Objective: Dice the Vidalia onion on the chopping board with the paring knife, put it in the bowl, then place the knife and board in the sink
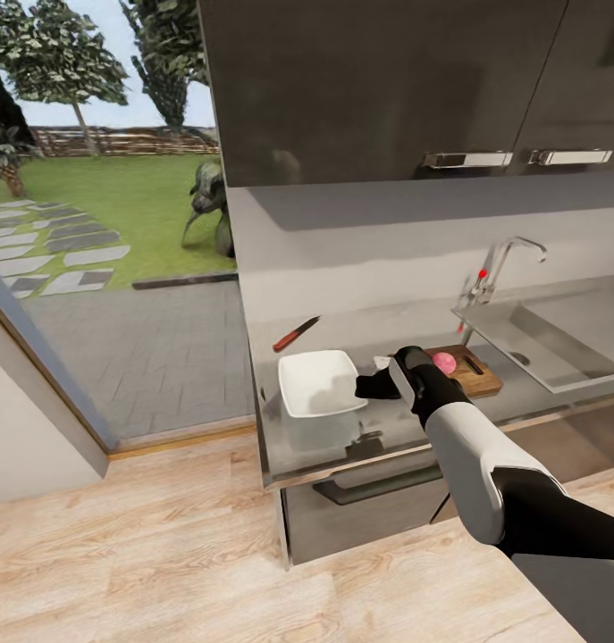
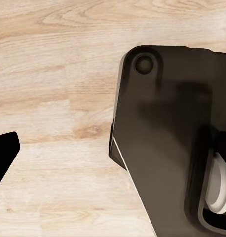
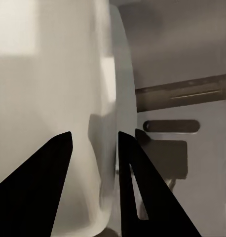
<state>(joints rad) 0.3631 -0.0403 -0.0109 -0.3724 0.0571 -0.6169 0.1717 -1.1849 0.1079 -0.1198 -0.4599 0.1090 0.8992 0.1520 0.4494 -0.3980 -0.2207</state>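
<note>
The countertop (image 1: pixel 342 451) is smooth, glossy grey, mirroring the white bowl (image 1: pixel 317 382), which looks like smooth glazed ware, faintly shiny. The chopping board (image 1: pixel 479 373) is brown wood with visible grain, matt, beside a sink (image 1: pixel 557 344) of brushed grey steel with a chrome tap (image 1: pixel 503 261). The wall cabinets (image 1: pixel 387 85) are dark and semi-glossy with polished metal handles (image 1: pixel 467 159), and the floor (image 2: pixel 54 98) is pale matt wood planking.

1. Vidalia onion (image 1: pixel 443 363): pinkish-red, resting on the chopping board (image 1: pixel 478 374).
2. Paring knife (image 1: pixel 295 334): red-handled, flat on the counter (image 1: pixel 387 429) behind the bowl (image 1: pixel 317 382).
3. Sink (image 1: pixel 557 344): right of the board.
</note>
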